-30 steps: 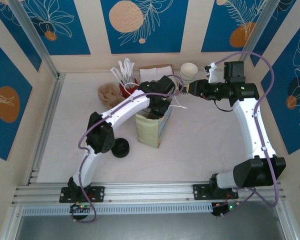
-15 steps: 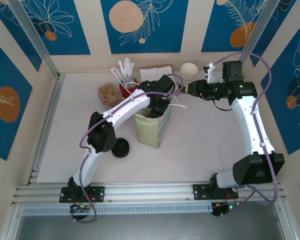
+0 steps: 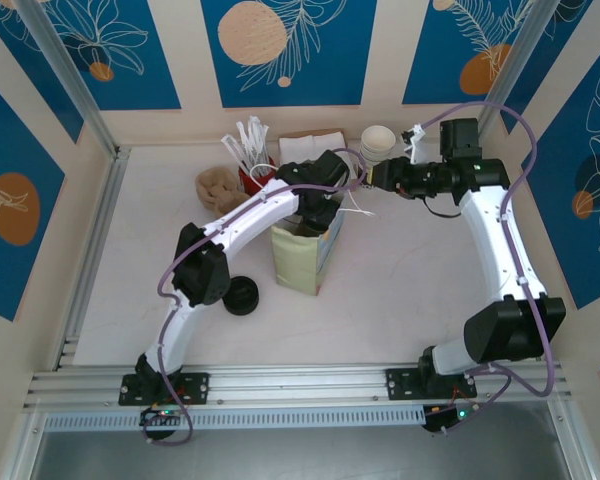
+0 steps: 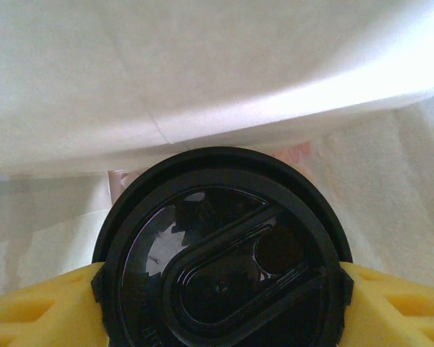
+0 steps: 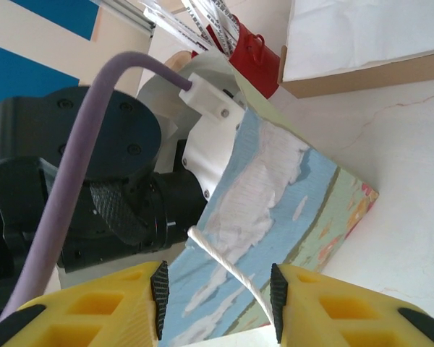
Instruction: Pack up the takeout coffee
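Inside the pale paper bag (image 3: 298,262) our left gripper (image 4: 220,289) clasps the black-lidded takeout cup (image 4: 220,231); we judge release comes next, right gripper (image 5: 215,289) standing agape.

takeout coffee lid (image 4: 220,253): glossy black plastic. bag (image 5: 275,210): matt paper, probably smooth.
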Action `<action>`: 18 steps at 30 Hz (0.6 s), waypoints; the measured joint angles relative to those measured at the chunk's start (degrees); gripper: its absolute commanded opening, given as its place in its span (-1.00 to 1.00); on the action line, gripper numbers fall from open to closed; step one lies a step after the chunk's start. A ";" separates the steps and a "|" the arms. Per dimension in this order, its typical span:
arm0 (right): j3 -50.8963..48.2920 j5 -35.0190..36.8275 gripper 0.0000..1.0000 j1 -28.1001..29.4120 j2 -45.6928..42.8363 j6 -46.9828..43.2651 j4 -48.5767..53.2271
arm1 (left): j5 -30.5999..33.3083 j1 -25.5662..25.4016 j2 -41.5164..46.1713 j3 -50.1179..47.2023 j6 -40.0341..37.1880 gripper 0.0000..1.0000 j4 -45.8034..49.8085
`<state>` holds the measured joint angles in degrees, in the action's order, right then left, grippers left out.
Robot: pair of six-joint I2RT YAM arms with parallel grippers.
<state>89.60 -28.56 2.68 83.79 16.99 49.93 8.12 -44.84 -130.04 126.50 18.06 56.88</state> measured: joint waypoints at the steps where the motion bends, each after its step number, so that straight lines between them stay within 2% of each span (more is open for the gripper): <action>1: 0.50 -0.04 -0.11 0.13 0.61 0.63 -0.33 | 0.00 0.00 -0.07 0.13 0.00 0.49 0.13; 15: 3.30 -0.92 -0.11 0.90 3.78 2.93 -1.33 | -0.90 0.33 -1.36 3.52 -0.63 0.93 2.78; 18: 3.30 -1.11 -0.10 1.07 3.78 2.97 -1.33 | -1.09 0.37 -1.49 4.02 -0.59 0.97 3.43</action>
<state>92.90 -29.67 3.75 87.57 19.97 48.60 7.03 -44.47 -131.52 130.52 17.47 60.31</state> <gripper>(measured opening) 0.447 0.973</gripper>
